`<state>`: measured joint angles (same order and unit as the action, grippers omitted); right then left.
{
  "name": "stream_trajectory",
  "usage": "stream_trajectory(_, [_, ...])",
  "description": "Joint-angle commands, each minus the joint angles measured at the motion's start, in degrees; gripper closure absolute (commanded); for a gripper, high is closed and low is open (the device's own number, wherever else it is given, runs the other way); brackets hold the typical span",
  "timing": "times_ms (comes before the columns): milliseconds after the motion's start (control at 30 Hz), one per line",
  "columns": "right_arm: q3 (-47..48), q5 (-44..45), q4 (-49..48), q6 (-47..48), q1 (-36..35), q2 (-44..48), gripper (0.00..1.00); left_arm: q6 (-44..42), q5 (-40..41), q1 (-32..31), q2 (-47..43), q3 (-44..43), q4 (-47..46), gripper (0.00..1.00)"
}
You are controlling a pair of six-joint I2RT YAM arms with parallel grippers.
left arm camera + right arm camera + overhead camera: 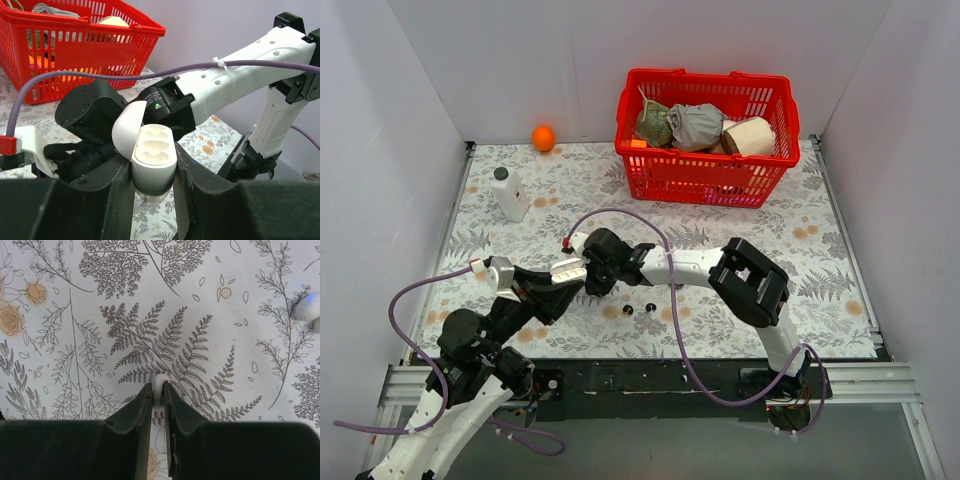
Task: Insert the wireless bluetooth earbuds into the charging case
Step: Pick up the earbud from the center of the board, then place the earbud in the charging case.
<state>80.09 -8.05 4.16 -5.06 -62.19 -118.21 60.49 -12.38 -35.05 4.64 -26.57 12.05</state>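
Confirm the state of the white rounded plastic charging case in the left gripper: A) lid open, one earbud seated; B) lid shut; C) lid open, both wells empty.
C: the left wrist view shows the white charging case with its lid up and both wells bare.

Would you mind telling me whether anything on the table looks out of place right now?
Two black buds lie loose on the mat, while the right gripper pinches a small white piece instead. The case in the left gripper is open, both wells empty.
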Motion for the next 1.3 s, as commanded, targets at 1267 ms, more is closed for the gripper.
stream_trajectory(1267, [-9.3, 4.2, 14.9, 8.2, 3.0, 59.9, 0.99, -4.7, -31.4, 0.1, 28.2, -0.9, -29.8, 1.00])
